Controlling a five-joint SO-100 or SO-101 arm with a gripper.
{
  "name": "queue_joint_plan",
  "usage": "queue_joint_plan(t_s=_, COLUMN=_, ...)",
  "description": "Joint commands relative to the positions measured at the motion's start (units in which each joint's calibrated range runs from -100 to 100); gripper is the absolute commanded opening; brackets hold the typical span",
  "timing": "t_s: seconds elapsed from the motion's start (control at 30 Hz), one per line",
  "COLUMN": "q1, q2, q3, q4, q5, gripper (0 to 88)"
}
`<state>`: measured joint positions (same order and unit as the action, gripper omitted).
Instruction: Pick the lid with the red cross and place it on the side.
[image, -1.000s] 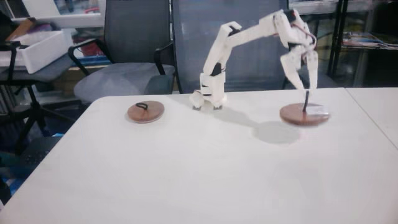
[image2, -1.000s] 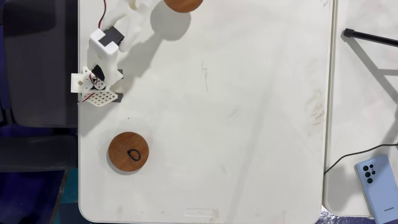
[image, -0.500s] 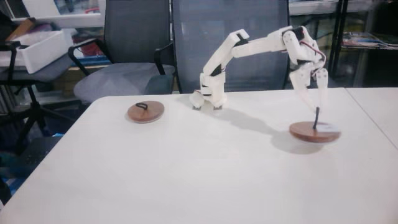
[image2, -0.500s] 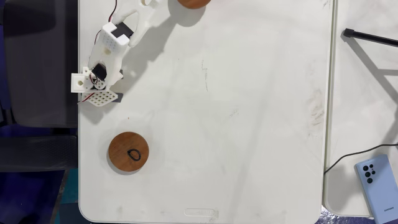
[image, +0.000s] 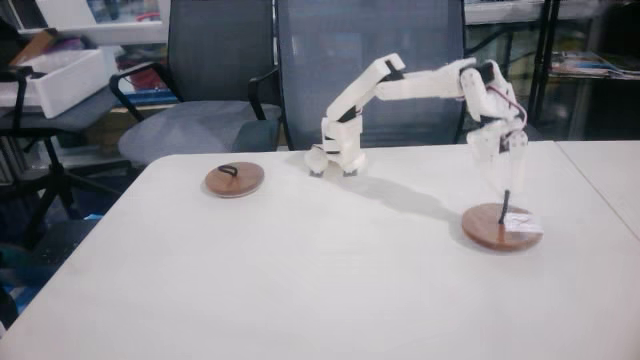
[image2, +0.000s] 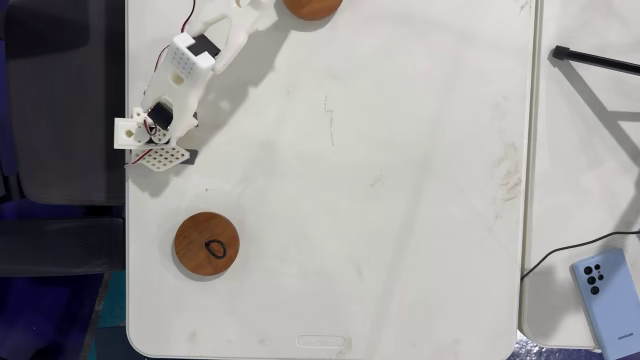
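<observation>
The lid with the red cross (image: 495, 229) is a brown wooden disc at the right of the table in a fixed view. A white label (image: 523, 224) sits on its right edge; the mark on it is too small to read. Its black loop handle (image: 504, 203) stands pulled straight up into my gripper (image: 505, 186), which is shut on the loop directly above the disc. The disc hangs level, at or just above the tabletop. In the top-down fixed view only part of this lid (image2: 312, 6) shows, at the upper edge, beside my white arm (image2: 205, 50).
A second brown disc (image: 234, 180) (image2: 207, 245) with a black loop and no label lies left of the arm base (image: 335, 152). Office chairs (image: 205, 80) stand behind the table. A phone (image2: 605, 288) and a black rod (image2: 600, 60) lie on the neighbouring table.
My gripper has carried the labelled lid further right and toward the front of the table, and lowered it. The unlabelled disc has not moved.
</observation>
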<state>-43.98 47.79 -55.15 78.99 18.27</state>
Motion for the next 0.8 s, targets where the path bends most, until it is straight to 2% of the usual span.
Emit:
queue_joint_plan(t_s=0.0, q1=-0.1, q2=3.1, q3=-2.2, q4=-0.6, q5=-0.1, gripper=0.4)
queue_joint_plan(t_s=0.53, q1=0.1, q2=4.7, q3=-2.2, q4=-0.6, q5=0.0, gripper=1.2)
queue_joint_plan(t_s=0.77, q1=0.0, q2=4.6, q3=-2.2, q4=-0.5, q5=-0.1, gripper=14.2)
